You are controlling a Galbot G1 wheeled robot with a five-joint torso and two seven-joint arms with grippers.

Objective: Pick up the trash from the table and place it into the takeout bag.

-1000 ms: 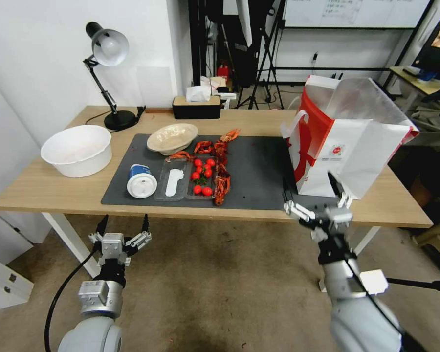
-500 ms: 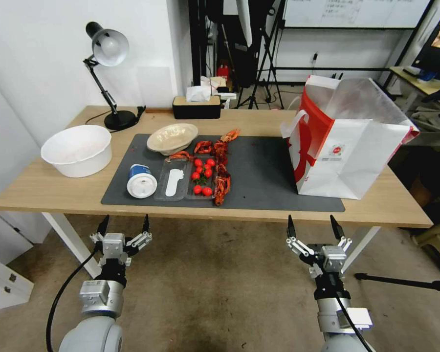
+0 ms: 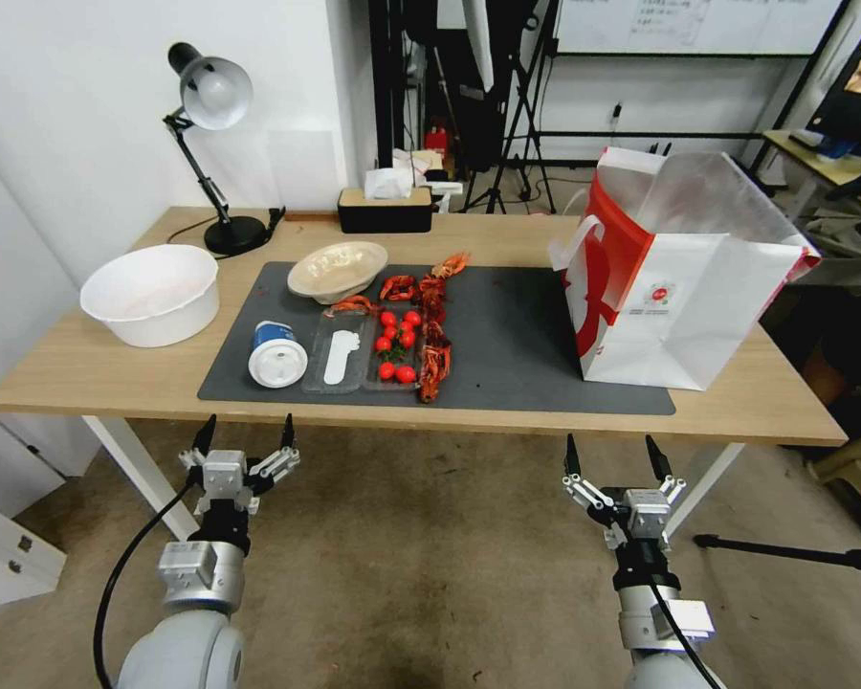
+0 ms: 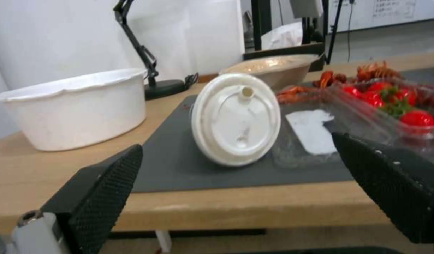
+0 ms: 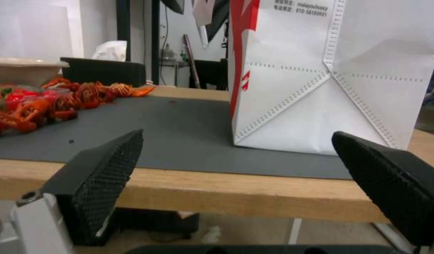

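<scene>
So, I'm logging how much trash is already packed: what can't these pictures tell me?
- Inside of the takeout bag: head view, hidden by its own white walls.
- Bag top: right wrist view, cut off by the picture edge.
- Contents of the blue-and-white tub: left wrist view, covered by its lid.
- Small bag print: only partly readable.

Both grippers hang open in front of the table.

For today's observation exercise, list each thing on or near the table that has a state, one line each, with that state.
left end effector: open, empty, in front of the table edge
right end effector: open, empty, in front of the table edge
takeout bag: upright, mouth open
blue-and-white tub: on its side, lidded
beige bowl: tilted
tomato tray: open
desk lamp: looks unlit
</scene>
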